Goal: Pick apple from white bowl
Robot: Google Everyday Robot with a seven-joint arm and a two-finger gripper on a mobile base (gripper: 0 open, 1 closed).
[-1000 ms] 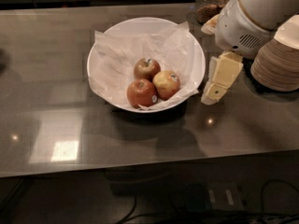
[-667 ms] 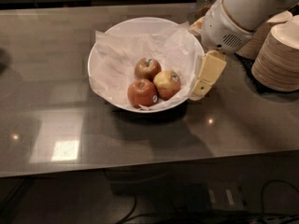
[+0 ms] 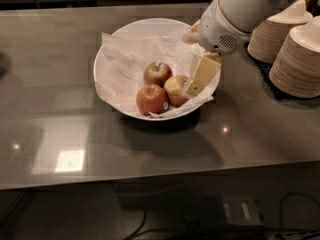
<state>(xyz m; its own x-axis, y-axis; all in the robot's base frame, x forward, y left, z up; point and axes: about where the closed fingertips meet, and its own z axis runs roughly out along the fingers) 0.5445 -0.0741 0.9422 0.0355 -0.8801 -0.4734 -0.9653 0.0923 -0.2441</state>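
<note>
Hovering over the right side of the white bowl (image 3: 131, 30) was the tool (image 3: 199, 80), close by the apple (image 3: 174, 88) | tool open or closed: open | apple lay inside bowl on crumpled paper (image 3: 125, 64) | bowl sat on bench (image 3: 75, 134)

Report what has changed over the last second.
The gripper swung toward the picture's left, from outside the right rim of the white bowl to over it, its tip now beside the apple. Nothing looks taken hold of. The two redder apples, the bowl and the paper bowl stacks stayed put.
</note>
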